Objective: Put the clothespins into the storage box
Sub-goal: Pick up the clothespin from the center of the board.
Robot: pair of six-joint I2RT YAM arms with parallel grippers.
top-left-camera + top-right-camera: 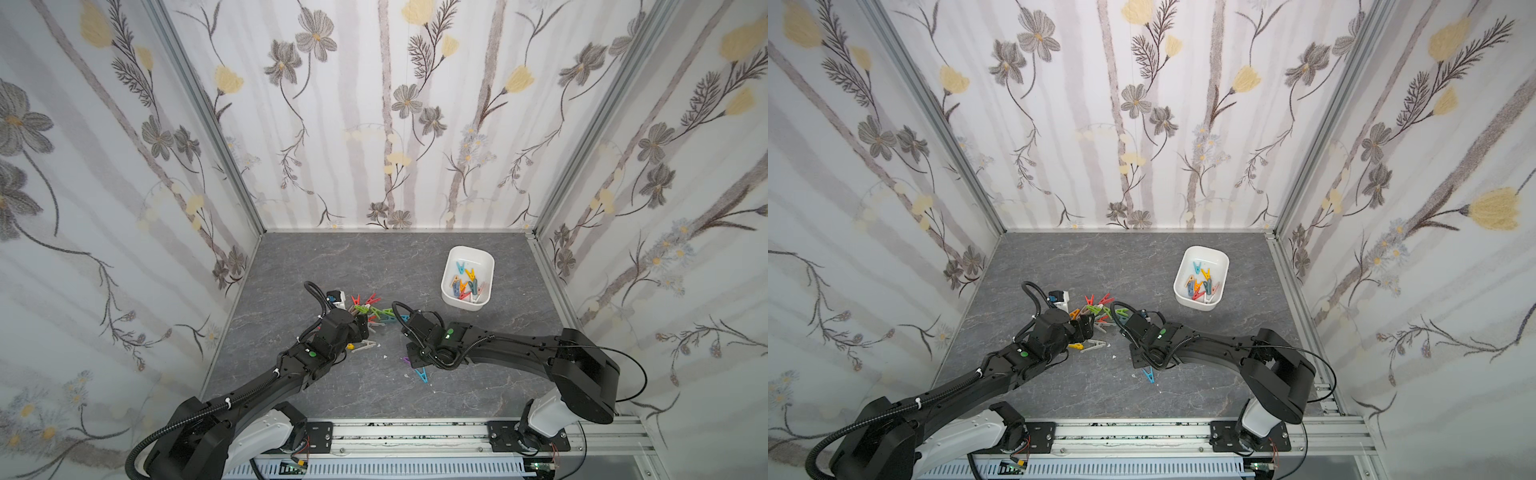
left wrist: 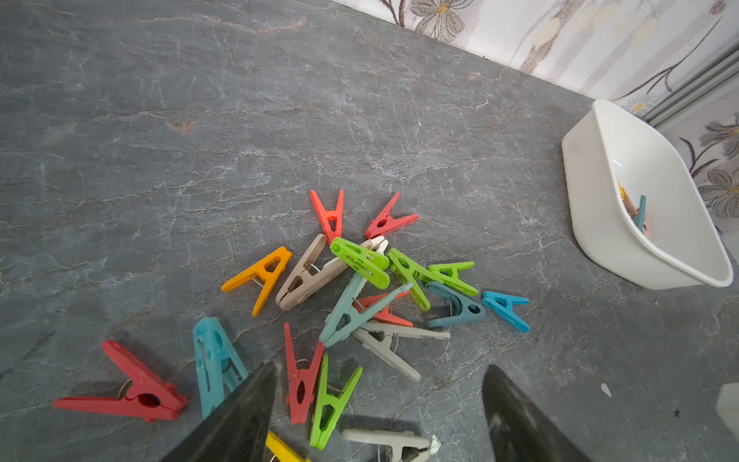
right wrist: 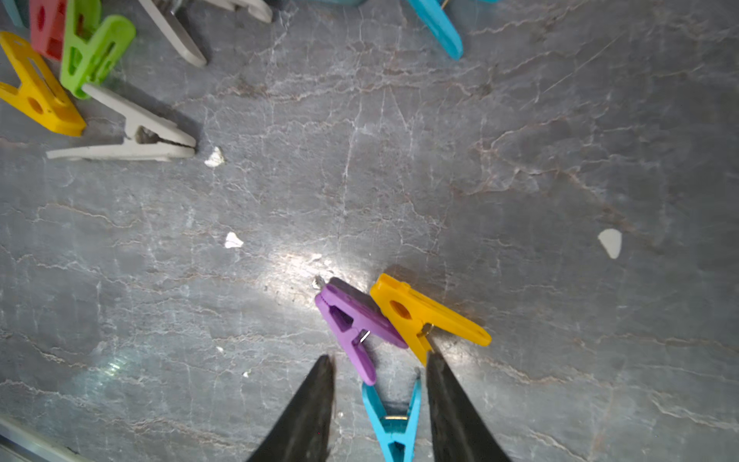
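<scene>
A loose pile of coloured clothespins (image 1: 374, 311) (image 2: 360, 280) lies mid-table. My left gripper (image 2: 380, 366) hangs open and wide at the pile's near edge, over a red, a green (image 2: 332, 404) and a grey peg, holding nothing. My right gripper (image 3: 379, 356) is open, its fingers on either side of a blue clothespin (image 3: 394, 420) (image 1: 422, 374) that lies flat on the table. A purple peg (image 3: 352, 320) and a yellow one (image 3: 424, 316) lie just beyond the tips. The white storage box (image 1: 473, 249) (image 1: 1204, 248) at the back right holds several pegs.
Flowered walls close the back and both sides. An aluminium rail (image 1: 415, 432) with the arm bases runs along the front. Small white specks (image 3: 233, 240) dot the grey marbled tabletop (image 1: 374, 257). In the left wrist view the box wall (image 2: 600, 240) is well beyond the pile.
</scene>
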